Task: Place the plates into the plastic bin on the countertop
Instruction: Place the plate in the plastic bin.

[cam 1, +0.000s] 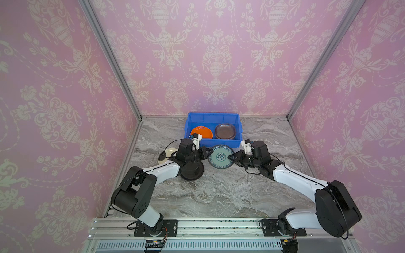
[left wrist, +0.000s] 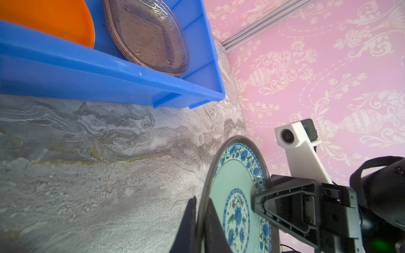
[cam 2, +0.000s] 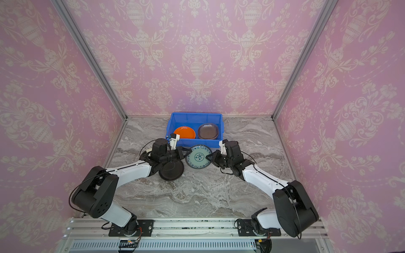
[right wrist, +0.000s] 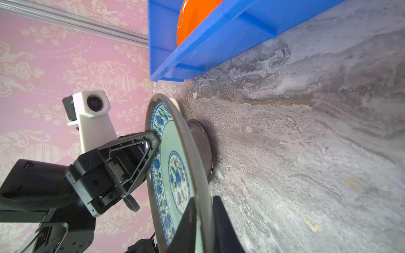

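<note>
A teal-patterned plate (cam 1: 221,156) (cam 2: 199,156) is held in the air just in front of the plastic bin (cam 1: 213,142) on the countertop (cam 1: 219,192). My left gripper (cam 1: 210,151) (left wrist: 200,199) is shut on its left rim. On the opposite rim my right gripper (cam 1: 229,157) (right wrist: 203,198) is shut too. In the right wrist view the plate is clear of the marble. Inside the bin lie an orange plate (cam 1: 201,132) and a stack of brownish translucent plates (cam 1: 225,131). A black plate (cam 1: 192,172) sits under my left wrist, a cream plate (cam 1: 166,154) behind it.
The bin stands against the pink back wall, with aluminium rails (cam 1: 122,72) at the wall corners. Both forearms angle inward from the front rail (cam 1: 219,225). Bare marble stretches between the arms and the front edge.
</note>
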Controlling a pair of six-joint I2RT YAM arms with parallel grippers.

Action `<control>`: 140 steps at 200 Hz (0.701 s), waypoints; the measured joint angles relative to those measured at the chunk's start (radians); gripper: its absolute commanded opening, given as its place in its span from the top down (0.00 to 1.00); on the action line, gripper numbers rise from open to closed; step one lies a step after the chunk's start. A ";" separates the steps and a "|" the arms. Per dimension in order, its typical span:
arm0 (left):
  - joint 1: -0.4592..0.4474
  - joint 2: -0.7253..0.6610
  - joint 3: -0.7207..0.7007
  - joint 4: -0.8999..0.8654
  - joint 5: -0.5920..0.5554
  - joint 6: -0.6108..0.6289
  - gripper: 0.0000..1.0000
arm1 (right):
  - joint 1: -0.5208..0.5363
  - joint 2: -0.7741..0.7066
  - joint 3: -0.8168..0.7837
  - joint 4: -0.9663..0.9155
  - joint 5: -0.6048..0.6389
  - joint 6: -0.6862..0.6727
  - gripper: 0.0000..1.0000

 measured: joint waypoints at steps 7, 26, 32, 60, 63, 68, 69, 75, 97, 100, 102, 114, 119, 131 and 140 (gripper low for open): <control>0.005 0.000 -0.004 0.012 0.007 -0.013 0.96 | -0.002 0.001 0.004 0.003 0.002 0.011 1.00; 0.011 0.000 -0.007 0.019 0.009 -0.022 0.34 | -0.002 0.010 0.013 0.011 -0.005 0.010 1.00; 0.014 0.000 -0.008 0.019 0.008 -0.021 0.13 | -0.002 0.016 0.020 0.010 -0.007 0.010 1.00; 0.065 -0.043 -0.039 -0.023 -0.003 -0.011 0.01 | -0.011 0.064 0.139 -0.093 0.004 -0.029 1.00; 0.076 -0.055 -0.048 -0.031 -0.006 -0.011 0.01 | -0.012 0.074 0.168 -0.116 0.005 -0.036 1.00; 0.096 -0.077 -0.063 -0.043 -0.014 -0.006 0.01 | -0.014 0.092 0.212 -0.148 0.014 -0.051 1.00; 0.101 -0.083 -0.066 -0.047 -0.015 -0.005 0.01 | -0.014 0.096 0.227 -0.158 0.018 -0.054 1.00; 0.124 -0.108 -0.078 -0.064 -0.027 0.004 0.01 | -0.014 0.122 0.293 -0.192 0.032 -0.072 1.00; 0.191 -0.192 -0.074 -0.102 -0.069 0.046 0.01 | -0.015 0.232 0.515 -0.288 0.067 -0.125 1.00; 0.199 -0.199 -0.071 -0.110 -0.079 0.055 0.01 | -0.016 0.249 0.545 -0.291 0.071 -0.127 1.00; 0.204 -0.203 -0.069 -0.116 -0.084 0.060 0.01 | -0.017 0.257 0.559 -0.294 0.072 -0.127 1.00; 0.224 -0.210 -0.062 -0.135 -0.107 0.087 0.01 | -0.024 0.328 0.671 -0.294 0.082 -0.134 1.00; 0.230 -0.209 -0.060 -0.142 -0.112 0.097 0.01 | -0.027 0.356 0.710 -0.293 0.085 -0.137 1.00; 0.245 -0.206 -0.058 -0.164 -0.123 0.119 0.01 | -0.032 0.428 0.797 -0.293 0.086 -0.138 1.00; 0.254 -0.200 -0.050 -0.183 -0.129 0.135 0.01 | -0.036 0.496 0.865 -0.288 0.082 -0.136 1.00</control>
